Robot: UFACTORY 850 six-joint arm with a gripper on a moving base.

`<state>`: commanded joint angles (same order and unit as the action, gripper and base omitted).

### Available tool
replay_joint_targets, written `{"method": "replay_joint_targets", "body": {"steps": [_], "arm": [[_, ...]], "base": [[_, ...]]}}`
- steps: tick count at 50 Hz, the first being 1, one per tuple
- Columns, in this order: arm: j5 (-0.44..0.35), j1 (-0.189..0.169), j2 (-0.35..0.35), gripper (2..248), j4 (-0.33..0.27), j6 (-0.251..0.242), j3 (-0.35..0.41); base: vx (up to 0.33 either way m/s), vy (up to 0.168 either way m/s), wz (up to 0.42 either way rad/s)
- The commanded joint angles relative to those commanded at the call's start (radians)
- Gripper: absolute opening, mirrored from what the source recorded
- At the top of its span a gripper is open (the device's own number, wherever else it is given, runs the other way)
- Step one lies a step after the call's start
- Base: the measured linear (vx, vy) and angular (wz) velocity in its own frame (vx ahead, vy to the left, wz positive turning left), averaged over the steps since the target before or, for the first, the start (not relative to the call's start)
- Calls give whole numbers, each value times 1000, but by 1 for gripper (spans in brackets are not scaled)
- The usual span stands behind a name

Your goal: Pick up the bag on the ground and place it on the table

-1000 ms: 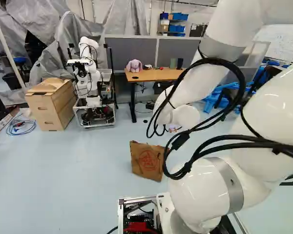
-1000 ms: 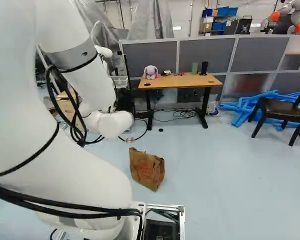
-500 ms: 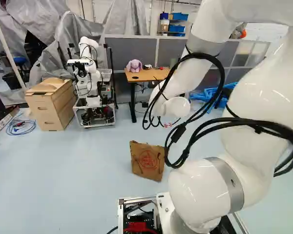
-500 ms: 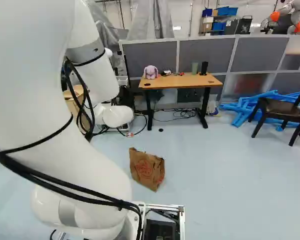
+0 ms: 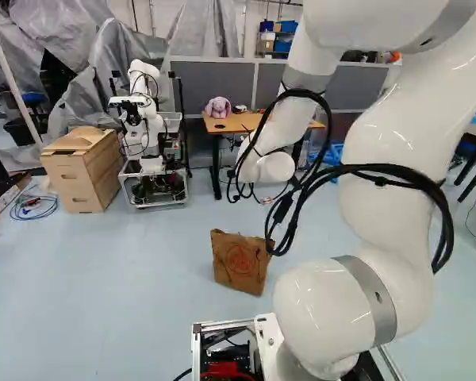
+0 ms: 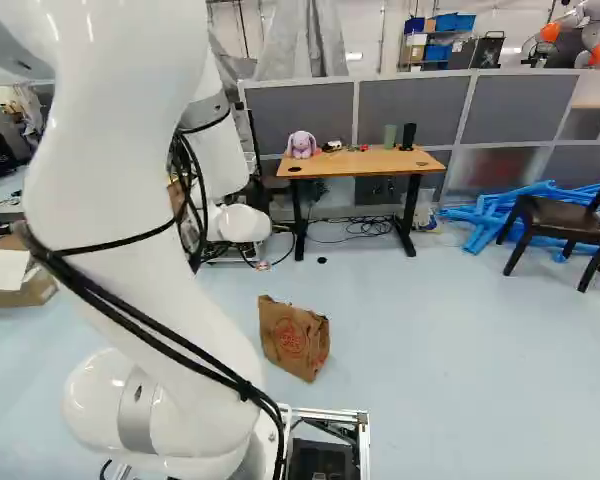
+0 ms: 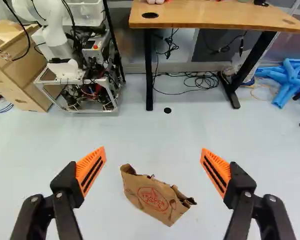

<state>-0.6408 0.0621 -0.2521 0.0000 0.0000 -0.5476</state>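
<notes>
A brown paper bag with a red print (image 5: 239, 263) stands on the floor ahead of the base, also seen in the right base view (image 6: 293, 339). In the wrist view the bag (image 7: 155, 198) appears well beyond the fingertips, framed by the gap and touched by neither finger. The gripper (image 7: 153, 152) has its two orange-padded fingers spread wide with nothing held. Both base views hide those fingers behind the arm's wrist. The wooden table (image 6: 365, 165) stands farther back against the partition, its top (image 7: 205, 16) showing beyond the bag.
On the table sit a plush rabbit (image 6: 301, 145) and dark containers. Another robot (image 5: 145, 127) stands on a cart beside a wooden drawer box (image 5: 82, 171). Cables (image 7: 195, 80) lie beneath the table. Blue foam pieces (image 6: 520, 212) and a black chair (image 6: 560, 222) are at the right base view's right.
The arm's upper links have swung, and its wrist has shifted leftward and up in the left base view, slightly right and up in the right one. Base and bag have stayed put.
</notes>
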Motion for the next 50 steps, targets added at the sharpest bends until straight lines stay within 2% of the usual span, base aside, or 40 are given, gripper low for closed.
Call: {"method": "replay_joint_targets", "body": {"steps": [26,50], "arm": [[18,-5,-190,247,1,0,-162],[144,-9,-354,247,36,0,-317]], "base": [[0,0,0],[0,0,0]]}}
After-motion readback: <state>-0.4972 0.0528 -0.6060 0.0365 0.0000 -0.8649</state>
